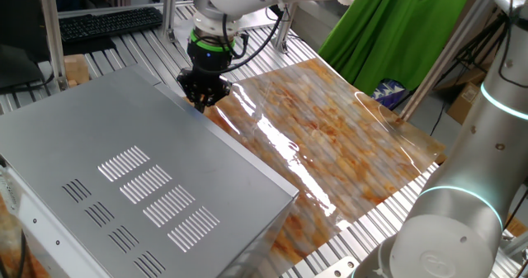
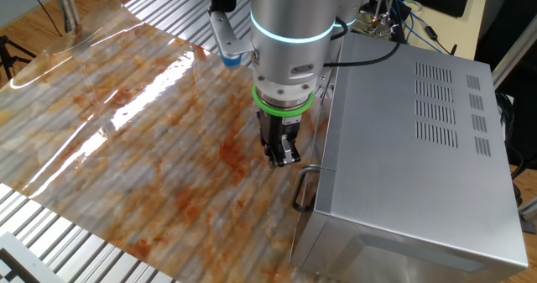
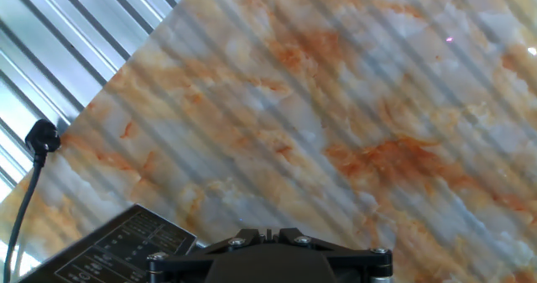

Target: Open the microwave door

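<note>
The microwave [image 1: 124, 187] is a large light-grey box with vent slits; it also shows in the other fixed view [image 2: 419, 140]. Its door faces the marbled board, and only a thin edge of it [image 2: 323, 140] with a metal bar handle [image 2: 304, 187] shows. The hand view shows the dark control panel [image 3: 109, 251] at lower left. My gripper [image 2: 282, 155] hangs fingers down over the board just in front of the door, beside the handle's far end and apart from it. Its fingers look pressed together and hold nothing. In one fixed view the gripper [image 1: 203, 96] is at the casing's top front edge.
The glossy orange-brown marbled board [image 1: 330, 138] lies on the slatted metal table in front of the door. A second robot arm [image 1: 462, 220] stands at the near right. A black cable with a plug [image 3: 40, 138] lies at the board's edge. A keyboard [image 1: 107, 22] is far back.
</note>
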`<state>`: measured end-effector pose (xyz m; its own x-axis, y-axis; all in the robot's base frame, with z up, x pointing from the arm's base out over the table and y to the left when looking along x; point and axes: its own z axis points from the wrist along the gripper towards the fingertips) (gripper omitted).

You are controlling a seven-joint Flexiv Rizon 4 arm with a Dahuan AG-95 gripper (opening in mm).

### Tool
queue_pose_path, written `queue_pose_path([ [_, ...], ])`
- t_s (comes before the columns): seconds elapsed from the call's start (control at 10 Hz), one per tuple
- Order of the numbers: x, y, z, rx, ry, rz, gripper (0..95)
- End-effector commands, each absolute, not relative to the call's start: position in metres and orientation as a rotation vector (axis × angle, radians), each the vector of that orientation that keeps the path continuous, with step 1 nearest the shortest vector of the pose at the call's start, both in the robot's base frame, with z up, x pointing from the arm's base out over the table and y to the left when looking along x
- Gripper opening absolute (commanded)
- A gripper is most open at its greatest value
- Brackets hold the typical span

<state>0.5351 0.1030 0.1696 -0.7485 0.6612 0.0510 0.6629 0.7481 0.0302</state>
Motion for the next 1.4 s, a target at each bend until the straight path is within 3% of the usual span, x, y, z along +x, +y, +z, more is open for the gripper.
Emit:
queue_pose_path([
  [0.1,0.536,0.1033,0.1697,-1.087,-2.896,-0.077,0.0],
  [1.1,0.536,0.1033,0.1697,-1.019,-2.886,-0.061,0.0],
  [1.2,0.536,0.1033,0.1697,-1.044,-2.878,-0.061,19.0],
  [1.4,0.5372,0.1047,0.1673,-1.091,-2.855,-0.073,19.0],
])
